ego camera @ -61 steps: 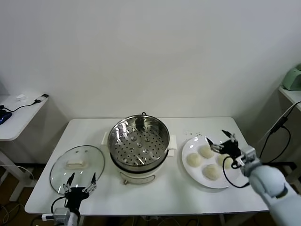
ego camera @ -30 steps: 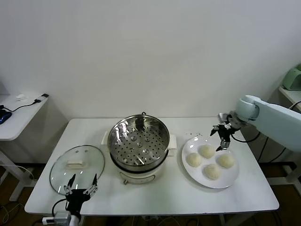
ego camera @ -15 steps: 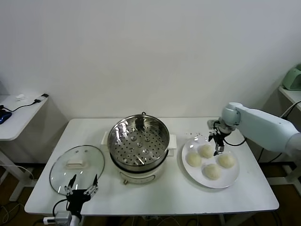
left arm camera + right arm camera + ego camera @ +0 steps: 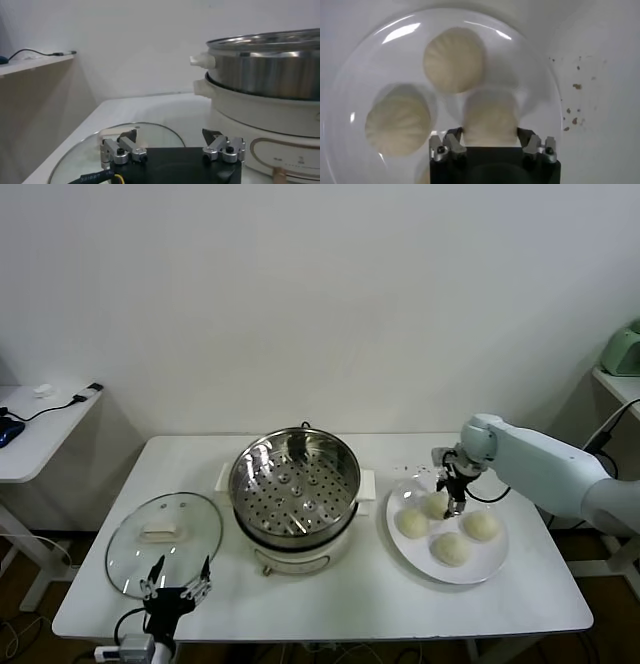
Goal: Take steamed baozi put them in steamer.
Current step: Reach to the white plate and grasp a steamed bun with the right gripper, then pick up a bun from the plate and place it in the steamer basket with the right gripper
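Right wrist view: right gripper (image 4: 490, 142) apparently straddles half-hidden baozi (image 4: 490, 120)

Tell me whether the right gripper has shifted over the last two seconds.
Yes. The right gripper moved leftward across the plate, toward the steamer, now over the rear baozi.

Right gripper (image 4: 448, 483) reaching over the plate (image 4: 490, 566), fingers spread apart. Left gripper (image 4: 176, 584) parked far opposite, fingers spread.

White wall (image 4: 320, 284), prob. side desk (image 4: 40, 429)
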